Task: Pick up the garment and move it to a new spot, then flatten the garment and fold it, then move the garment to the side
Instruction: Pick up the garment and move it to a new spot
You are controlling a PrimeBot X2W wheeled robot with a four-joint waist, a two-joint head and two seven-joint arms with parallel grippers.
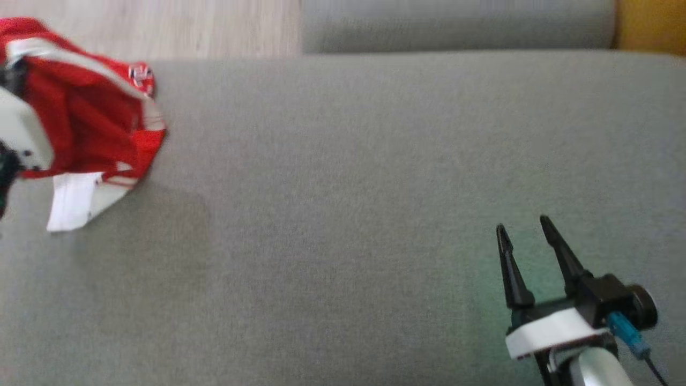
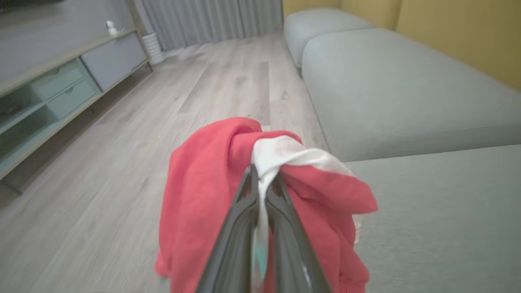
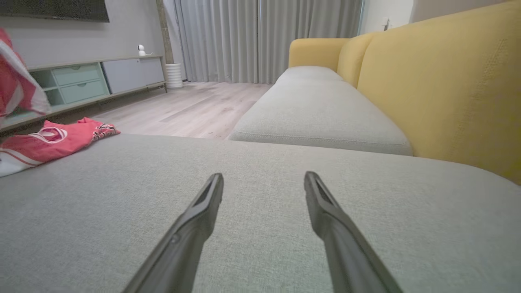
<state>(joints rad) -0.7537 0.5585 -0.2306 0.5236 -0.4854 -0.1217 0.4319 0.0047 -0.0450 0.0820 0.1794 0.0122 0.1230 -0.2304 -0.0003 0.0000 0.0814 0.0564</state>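
my left gripper [image 2: 264, 177] is pinched tight on the white trim of the red garment [image 2: 195, 183], which bunches at the left edge of the grey cushion [image 1: 375, 187], part lifted, part lying on it. my right gripper [image 1: 526, 228] hangs low over the cushion well apart from it, fingers spread wide, holding nothing. (the garment's printed patch is too blurred to read.)

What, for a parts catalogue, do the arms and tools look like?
Each tool has two long, tapered dark fingers. The right tool has a black mount, white band, blue plug with black cable and pale forearm; the left tool has a white casing.
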